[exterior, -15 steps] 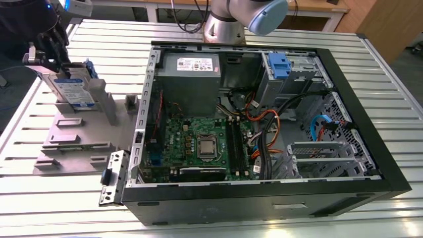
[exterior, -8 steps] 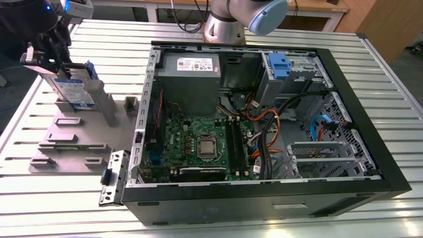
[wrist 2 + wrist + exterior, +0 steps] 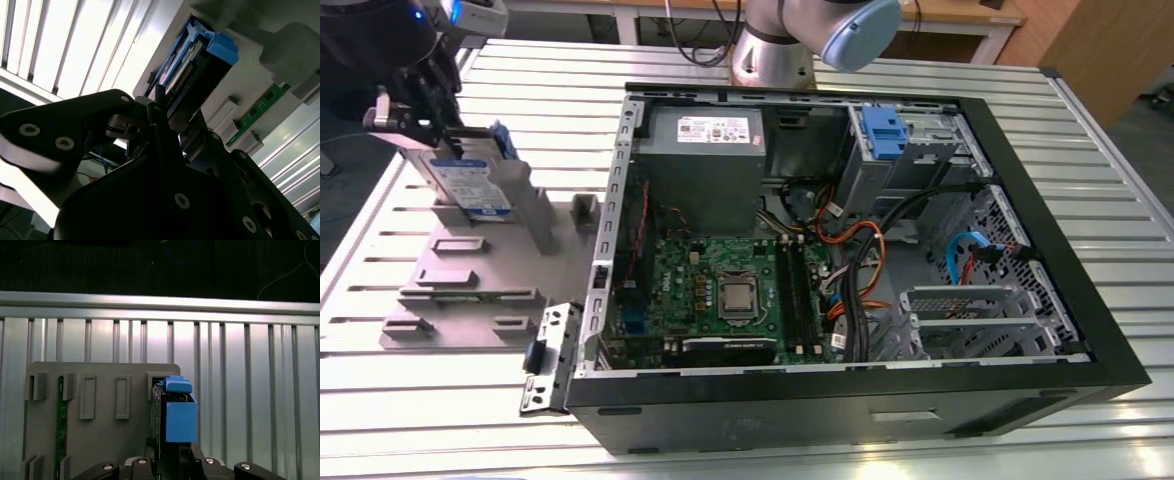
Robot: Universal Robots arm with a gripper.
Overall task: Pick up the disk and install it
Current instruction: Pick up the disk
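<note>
Logging the black end effector [image 3: 427,135] closed on the silver-grey disk [image 3: 464,180] in its blue plastic carrier [image 3: 180,422], upright in the grey slotted holder [image 3: 467,285] on the ribbed metal counter [image 3: 427,440], we judge an off-centre grip could wedge the carrier.

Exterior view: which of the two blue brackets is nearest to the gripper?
The one framing the disk standing in the grey holder at the exterior view's left, by the gripper. The other bracket sits inside the computer case.
</note>
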